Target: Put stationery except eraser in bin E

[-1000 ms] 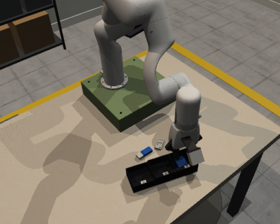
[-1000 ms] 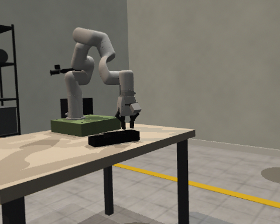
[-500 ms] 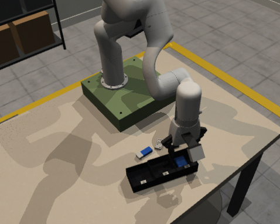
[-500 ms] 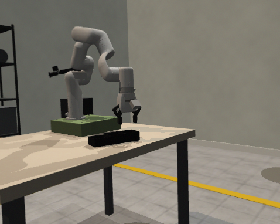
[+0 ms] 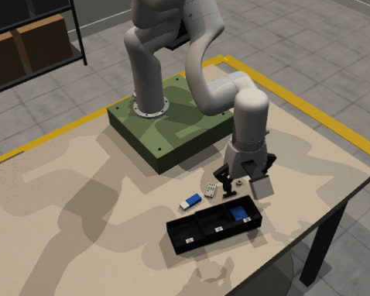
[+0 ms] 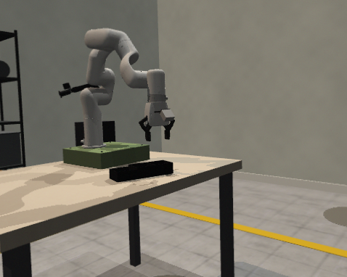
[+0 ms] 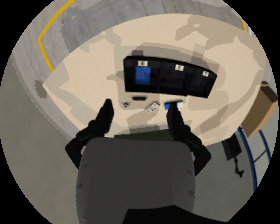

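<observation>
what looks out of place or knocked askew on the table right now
Nothing stands out. The bin tray stands flat on the table, with a blue item lying inside its end compartment. The eraser, the domino and a small nut lie on the table behind the tray. The gripper hangs above them, jaws open and empty.

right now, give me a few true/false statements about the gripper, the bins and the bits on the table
1. The gripper is open and holds nothing. True.
2. A blue thing lies in the end compartment of the bin row. True.
3. The blue-and-white eraser is inside a bin. False: it lies on the table, beside the bins.
4. The bin row has tipped over. False: it stands flat on the table.
5. The gripper is down inside a compartment. False: it hangs above the table, behind the bins.
6. A domino-like tile lies on the table. True.
</observation>
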Motion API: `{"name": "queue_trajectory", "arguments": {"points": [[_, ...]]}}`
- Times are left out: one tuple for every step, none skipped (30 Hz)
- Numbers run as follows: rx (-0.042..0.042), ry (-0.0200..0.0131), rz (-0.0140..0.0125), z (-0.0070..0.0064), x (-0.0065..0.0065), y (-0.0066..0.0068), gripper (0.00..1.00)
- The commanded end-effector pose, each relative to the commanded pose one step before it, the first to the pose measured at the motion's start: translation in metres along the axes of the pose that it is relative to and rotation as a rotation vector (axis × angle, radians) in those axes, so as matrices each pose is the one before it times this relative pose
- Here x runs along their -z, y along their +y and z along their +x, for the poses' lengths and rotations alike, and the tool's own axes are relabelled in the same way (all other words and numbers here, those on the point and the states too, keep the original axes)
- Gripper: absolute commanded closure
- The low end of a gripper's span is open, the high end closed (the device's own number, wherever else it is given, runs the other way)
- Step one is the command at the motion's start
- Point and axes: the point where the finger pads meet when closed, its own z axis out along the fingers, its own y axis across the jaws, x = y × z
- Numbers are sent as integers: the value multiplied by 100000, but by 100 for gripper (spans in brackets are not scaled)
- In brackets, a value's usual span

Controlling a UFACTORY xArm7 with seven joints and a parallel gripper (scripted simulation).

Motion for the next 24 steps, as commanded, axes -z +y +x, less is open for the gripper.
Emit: {"name": "queue_trajectory", "arguments": {"points": [[10, 177, 42, 51, 1547, -24, 0], [0, 1, 0, 0, 401, 0, 0], [0, 1, 0, 0, 401, 0, 0], [0, 1, 0, 0, 401, 0, 0], [0, 1, 0, 0, 401, 0, 0], [0, 1, 0, 1, 401, 0, 0], [0, 1, 0, 1, 401, 0, 0], [0, 1, 0, 1, 401, 0, 0], [0, 1, 0, 1, 401, 0, 0], [0, 1, 0, 1, 401, 0, 0], [0, 1, 0, 1, 401, 0, 0], [0, 1, 0, 1, 401, 0, 0], [0, 0, 0, 1, 401, 0, 0], [0, 0, 0, 1, 401, 0, 0], [0, 0, 0, 0, 0, 0, 0], [0, 0, 0, 0, 0, 0, 0], [0, 0, 0, 3, 389, -1, 0], [0, 0, 0, 1, 0, 0, 0], [0, 0, 0, 0, 0, 0, 0], [0, 0, 0, 0, 0, 0, 0], [0, 0, 0, 0, 0, 0, 0], [0, 3, 1, -2, -7, 1, 0], [0, -1, 0, 1, 2, 0, 0], [0, -1, 0, 0, 1, 0, 0]]}}
